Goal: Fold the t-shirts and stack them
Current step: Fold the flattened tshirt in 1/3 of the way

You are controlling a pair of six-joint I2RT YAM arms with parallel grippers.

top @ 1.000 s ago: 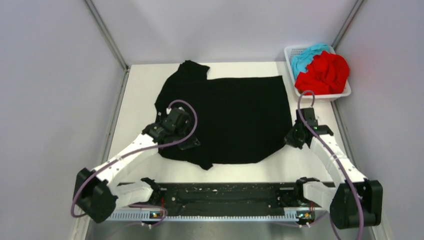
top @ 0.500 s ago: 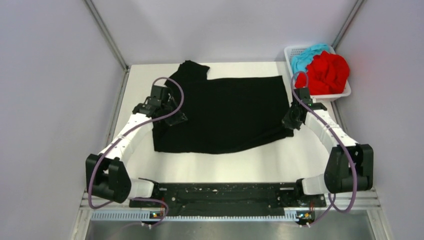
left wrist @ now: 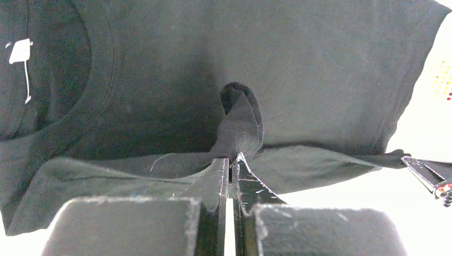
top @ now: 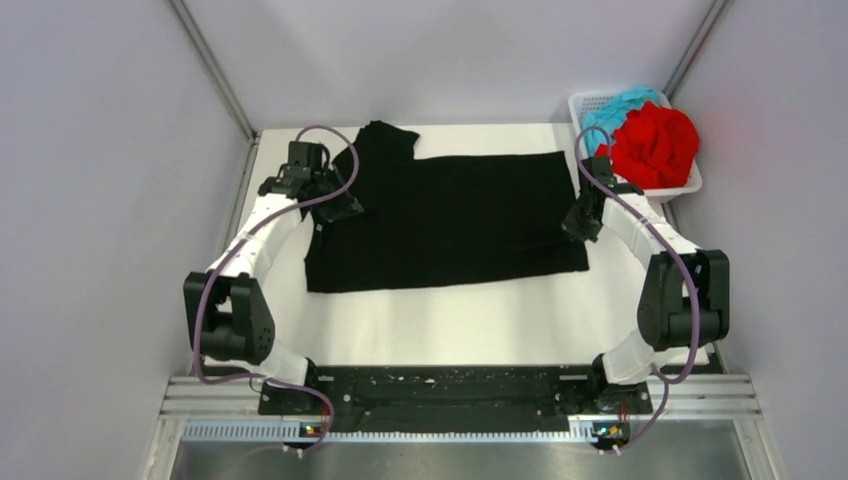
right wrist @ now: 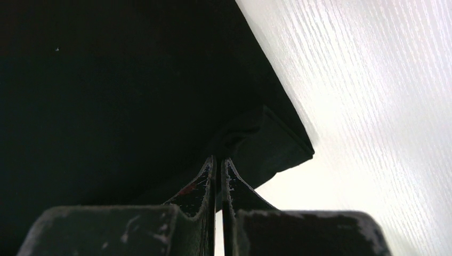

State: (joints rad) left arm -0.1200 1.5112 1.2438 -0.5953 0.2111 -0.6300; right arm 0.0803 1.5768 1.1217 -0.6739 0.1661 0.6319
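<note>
The black t-shirt [top: 450, 225] lies on the bench [top: 450, 320] with its long axis running left to right; the left gripper [left wrist: 233, 160] is pinched shut on a raised tuck of cloth at its left end; the right gripper [right wrist: 218, 160] is clamped on the doubled edge at its right end. Each arm is nearest its own end, so I judge the held edge should travel evenly away from the bases.

spread t-shirt [top: 450, 220] on table [top: 450, 320] | basket [top: 585, 103] far right, behind it | 2 other t-shirts [top: 655, 145] in basket

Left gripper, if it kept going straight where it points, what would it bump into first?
The black t-shirt. The left gripper is shut on a fold of it, and more of that shirt lies straight ahead, though how near is unclear.
</note>
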